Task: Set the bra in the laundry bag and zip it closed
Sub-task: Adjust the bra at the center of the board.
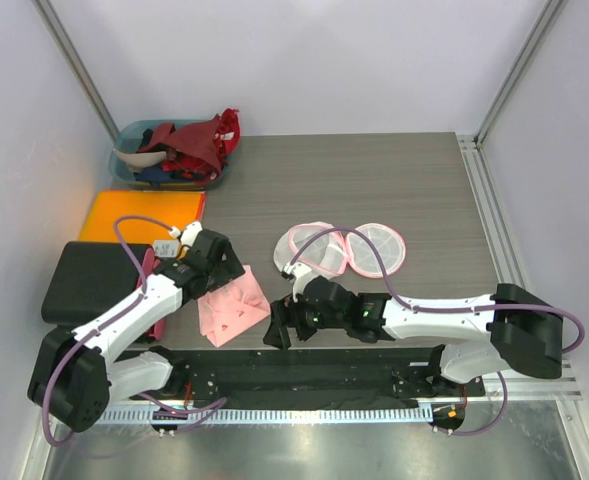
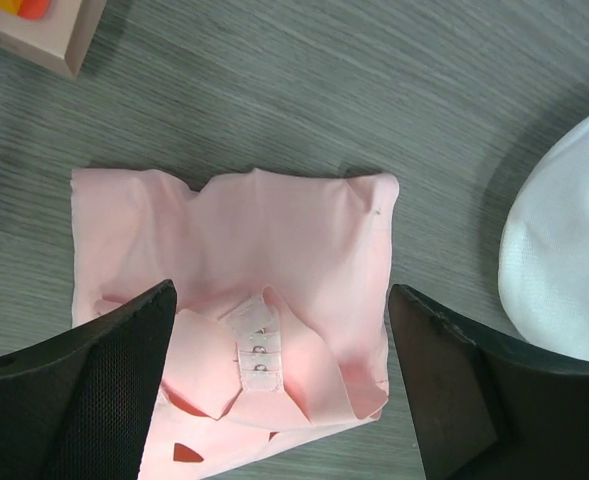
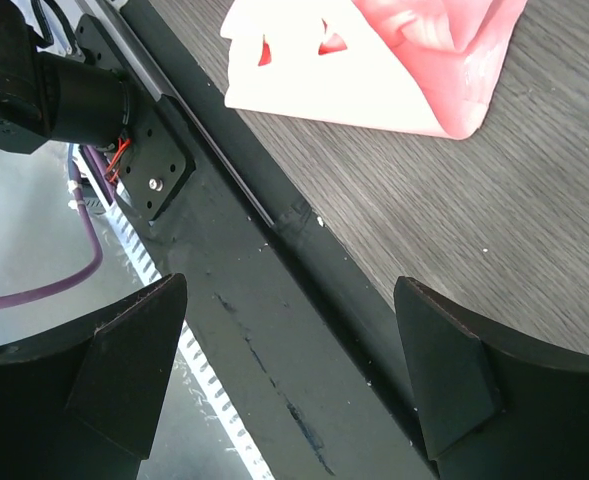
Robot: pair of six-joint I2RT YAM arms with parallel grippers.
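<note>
The left fingers (image 2: 94, 390) stand spread wide, released, straddling the folded pink bra (image 2: 264, 270) and hiding part of its left side. The right fingers (image 3: 124, 370) gape too, grasping nothing, over the black rail (image 3: 274, 340) at the desk (image 3: 534, 200) edge. The bra lies flat on the desk just left of the laundry bag (image 1: 319, 248), which the left wrist view cuts off.

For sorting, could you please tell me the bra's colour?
The bra is pale pink, clearest in the left wrist view.
</note>
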